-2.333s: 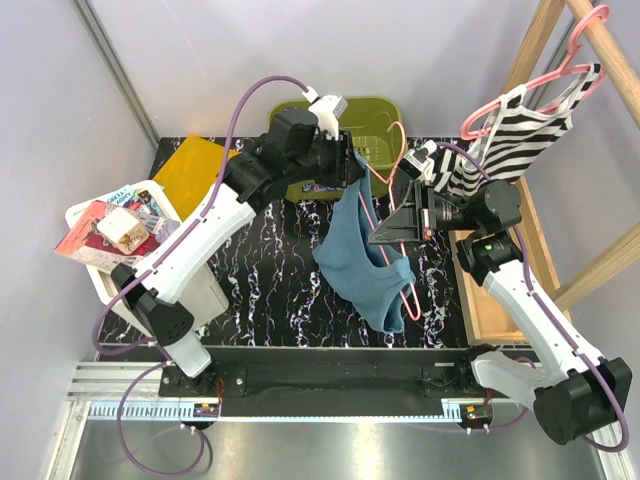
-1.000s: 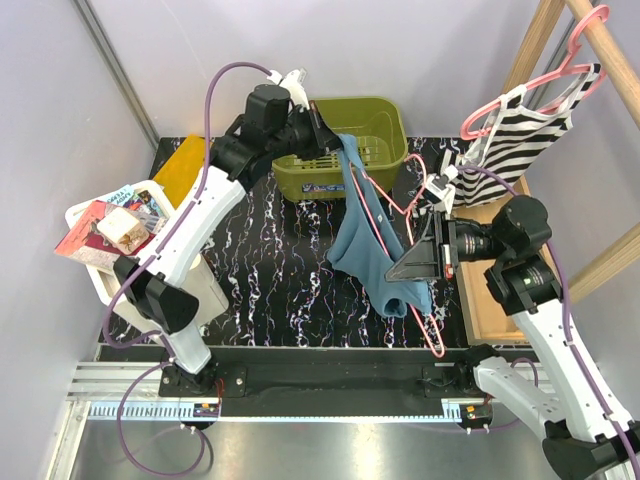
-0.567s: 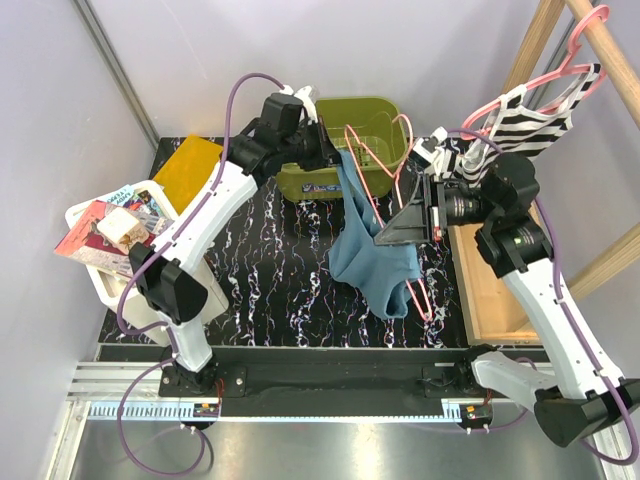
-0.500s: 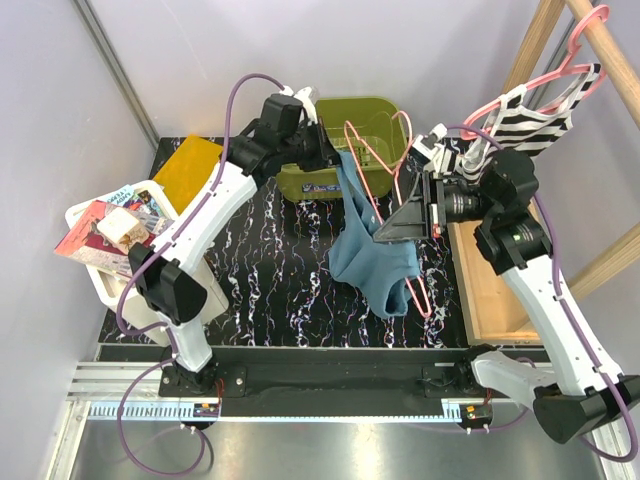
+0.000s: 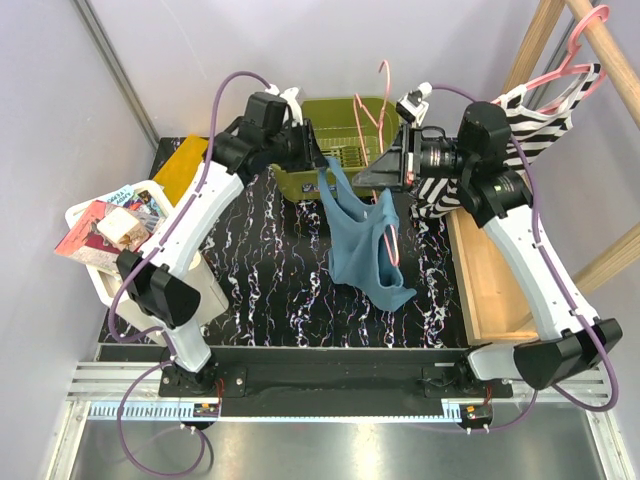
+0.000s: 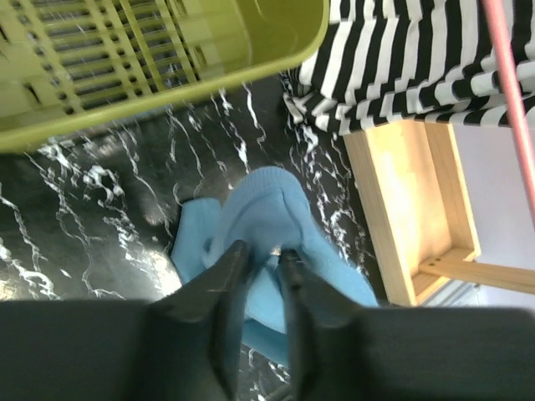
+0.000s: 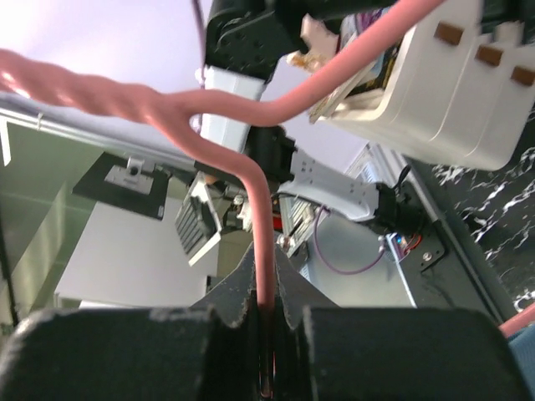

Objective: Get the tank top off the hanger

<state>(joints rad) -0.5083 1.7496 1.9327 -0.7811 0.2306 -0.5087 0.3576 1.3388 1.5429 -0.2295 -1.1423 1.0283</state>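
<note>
We're looking down on the black marbled table [image 5: 270,270], grey walls around it; the book covers [image 5: 100,225] at left are showing print too small to read. The blue tank top [image 5: 355,255] is hanging mid-table from the left gripper [image 6: 263,255], whose fingers are sitting narrowly apart around cloth; whether they're gripping, we cannot tell. The right gripper [image 7: 264,313] is clamping the pink hanger [image 7: 251,180], which is threading the top.

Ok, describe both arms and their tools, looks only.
The left arm and right arm have white shells on the long links and black joint housings, and stand on black bases. A purple cable loops along each. The left tool and right tool each have two dark tapering fingers, with a small white camera module by the wrist.
</note>
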